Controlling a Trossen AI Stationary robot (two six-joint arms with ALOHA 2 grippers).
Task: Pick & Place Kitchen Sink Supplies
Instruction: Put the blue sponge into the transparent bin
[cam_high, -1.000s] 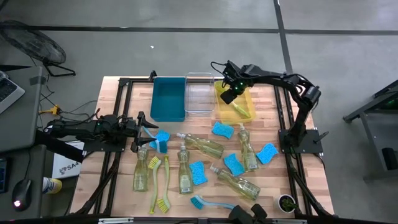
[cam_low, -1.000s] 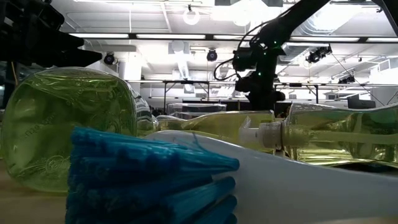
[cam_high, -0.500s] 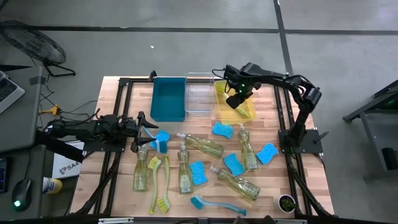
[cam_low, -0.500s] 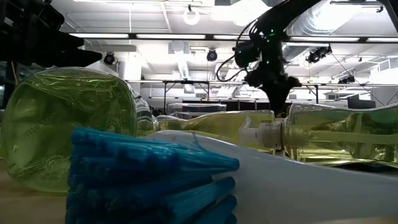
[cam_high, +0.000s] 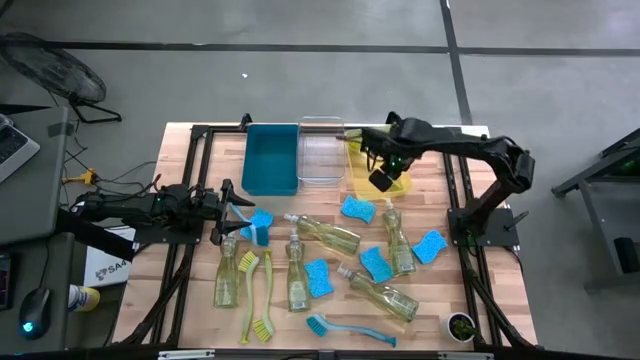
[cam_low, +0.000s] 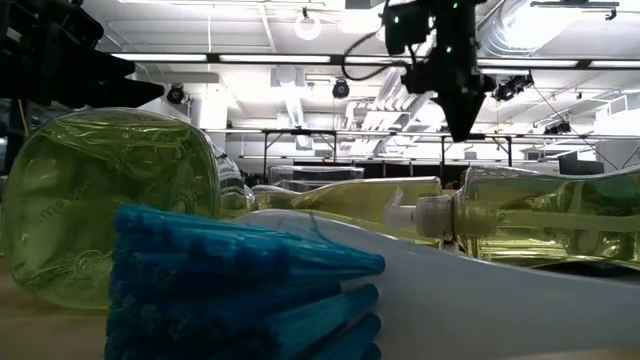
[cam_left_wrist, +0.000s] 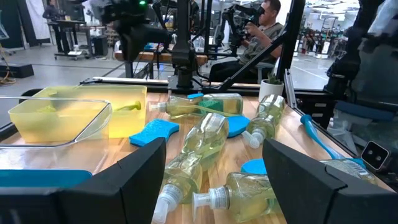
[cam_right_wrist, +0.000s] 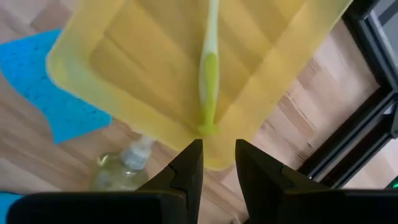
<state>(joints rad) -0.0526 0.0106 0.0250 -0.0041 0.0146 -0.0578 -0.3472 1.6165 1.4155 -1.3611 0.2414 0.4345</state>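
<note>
My right gripper (cam_high: 381, 181) (cam_right_wrist: 217, 165) hangs above the near edge of the yellow bin (cam_high: 365, 160), pointing down. Its fingers stand slightly apart with nothing between them. A yellow-green dish brush (cam_right_wrist: 208, 74) lies on the bin's floor. On the table lie several soap bottles (cam_high: 325, 236), several blue sponges (cam_high: 357, 209), two yellow-green brushes (cam_high: 258, 295) and two blue brushes (cam_high: 340, 327). My left gripper (cam_high: 228, 200) (cam_left_wrist: 214, 177) waits open and level at the left edge.
A teal bin (cam_high: 271, 158) and a clear bin (cam_high: 320, 152) stand left of the yellow one at the far edge. A small potted plant (cam_high: 460, 325) sits at the near right corner. Black frame rails (cam_high: 455, 190) run along both sides.
My right gripper has risen and moved from over the yellow bin's far part toward the table's near edge. It has also tipped more steeply down. The brush stays in the bin.
</note>
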